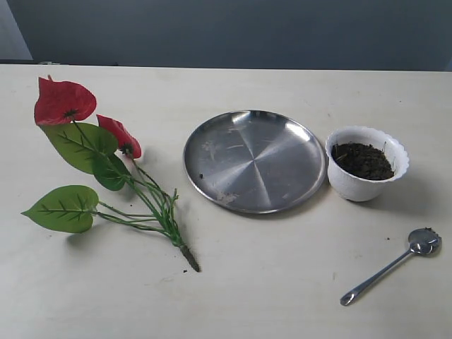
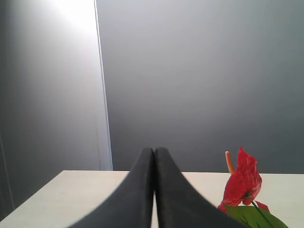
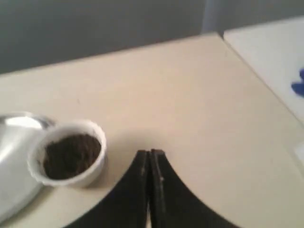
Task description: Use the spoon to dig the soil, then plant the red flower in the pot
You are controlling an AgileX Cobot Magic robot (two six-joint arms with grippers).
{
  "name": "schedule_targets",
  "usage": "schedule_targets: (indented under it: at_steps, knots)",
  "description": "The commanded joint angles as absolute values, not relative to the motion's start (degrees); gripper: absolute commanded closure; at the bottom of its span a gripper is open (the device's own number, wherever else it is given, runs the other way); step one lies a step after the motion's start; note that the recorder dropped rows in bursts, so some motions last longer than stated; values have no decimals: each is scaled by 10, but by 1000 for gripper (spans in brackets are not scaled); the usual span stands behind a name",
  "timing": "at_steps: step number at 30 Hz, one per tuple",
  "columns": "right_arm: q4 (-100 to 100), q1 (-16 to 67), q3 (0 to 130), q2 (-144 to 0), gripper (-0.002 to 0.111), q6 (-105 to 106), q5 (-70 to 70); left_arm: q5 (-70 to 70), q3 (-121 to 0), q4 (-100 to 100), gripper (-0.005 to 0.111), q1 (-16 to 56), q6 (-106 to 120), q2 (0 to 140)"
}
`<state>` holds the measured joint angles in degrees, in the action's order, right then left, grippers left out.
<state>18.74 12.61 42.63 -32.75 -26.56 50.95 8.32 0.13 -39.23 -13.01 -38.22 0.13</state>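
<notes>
The red flower [image 1: 65, 101] lies flat on the table at the left, its stalk [image 1: 189, 258] pointing toward the front; one bloom [image 2: 243, 181] shows in the left wrist view. The white scalloped pot [image 1: 366, 163] stands at the right, filled with dark soil [image 1: 362, 160]; the right wrist view shows the pot [image 3: 66, 153] and soil [image 3: 72, 152] too. The silver spoon [image 1: 390, 273] lies near the front right, bowl toward the right edge. Neither gripper appears in the exterior view. My left gripper [image 2: 154, 151] is shut and empty. My right gripper [image 3: 150, 153] is shut and empty, high above the table.
A large round steel plate [image 1: 254, 160] lies in the middle, between flower and pot, nearly touching the pot; its edge [image 3: 14, 156] shows in the right wrist view. The table's far edge [image 1: 226, 68] meets a dark wall. A second white surface [image 3: 270, 52] adjoins the table.
</notes>
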Motion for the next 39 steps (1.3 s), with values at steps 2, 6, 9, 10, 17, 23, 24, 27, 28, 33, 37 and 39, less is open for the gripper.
schedule_targets:
  at_steps: [2,6,9,10,17,23,24,27,28,33,37,39]
  knots:
    - [31,128,440,-551,100,-281,679,86,0,-388,106,-122,-384,0]
    - [-68,128,377,-593,95,-280,572,86,0,-388,106,-97,-384,0]
    - [-97,128,316,-596,95,-332,467,86,0,-388,106,-89,-384,0]
    - [-105,128,298,-600,95,-333,436,86,0,-388,106,-89,-384,0]
    - [-110,128,274,-678,67,-336,352,86,0,-388,106,-89,-384,0]
    - [-109,128,274,-739,68,-347,322,86,0,-388,106,-89,-384,0]
    - [-109,128,274,-747,68,-347,315,86,0,-388,106,-89,-384,0]
    - [-107,128,274,-769,68,-358,293,86,0,-388,106,-89,-384,0]
    - [-107,128,274,-777,68,-363,284,86,0,-388,106,-89,-384,0]
    - [-106,128,272,-821,68,-375,271,86,0,-388,106,-89,-384,0]
    - [-106,128,272,-855,68,-375,257,86,0,-388,106,-89,-384,0]
    - [-106,128,272,-868,68,-375,247,86,0,-388,106,-89,-384,0]
